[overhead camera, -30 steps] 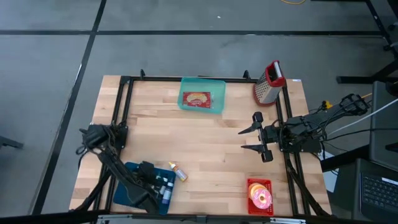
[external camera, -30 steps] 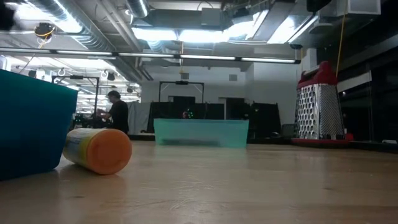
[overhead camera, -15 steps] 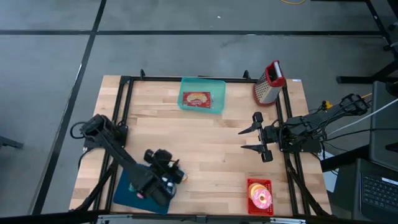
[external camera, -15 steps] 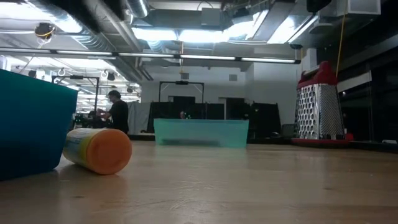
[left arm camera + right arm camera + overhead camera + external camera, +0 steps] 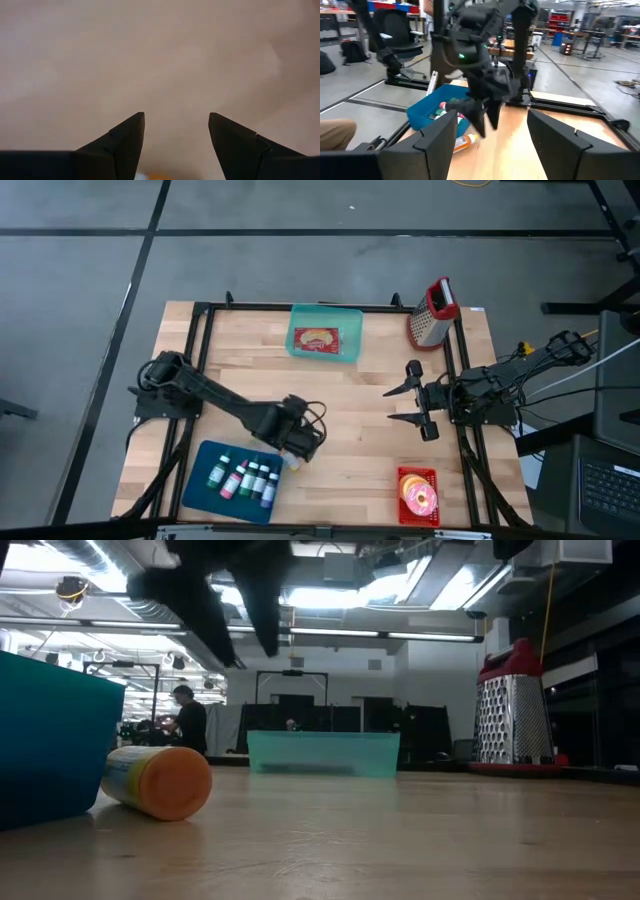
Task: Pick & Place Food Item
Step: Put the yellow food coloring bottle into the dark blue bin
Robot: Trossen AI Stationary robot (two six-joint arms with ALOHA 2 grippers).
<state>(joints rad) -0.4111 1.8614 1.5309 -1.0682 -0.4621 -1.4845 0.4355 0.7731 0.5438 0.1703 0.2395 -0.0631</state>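
Observation:
A small bottle with an orange cap [image 5: 160, 780] lies on its side on the wooden table, just right of the blue tray [image 5: 205, 492]; the right wrist view shows the bottle [image 5: 464, 143] too. My left gripper [image 5: 298, 448] hangs above it, open and slanting down, with nothing between its fingers [image 5: 125, 137]. In the low view my left gripper [image 5: 250, 658] is well clear of the table. My right gripper [image 5: 404, 403] waits open at the table's right side, pointing level toward the left.
Several small bottles lie in the blue tray [image 5: 50, 740]. A teal bin [image 5: 325, 340] with a packet in it sits at the far middle, a red-topped grater [image 5: 432, 312] at the far right, and a red basket with a doughnut [image 5: 418, 495] at the near right.
My left gripper has risen out of the blue tray and swung toward the table's right, turning as it went; it now hangs over the orange-capped bottle. The bottles in the tray have come into sight. The lying bottle has kept still.

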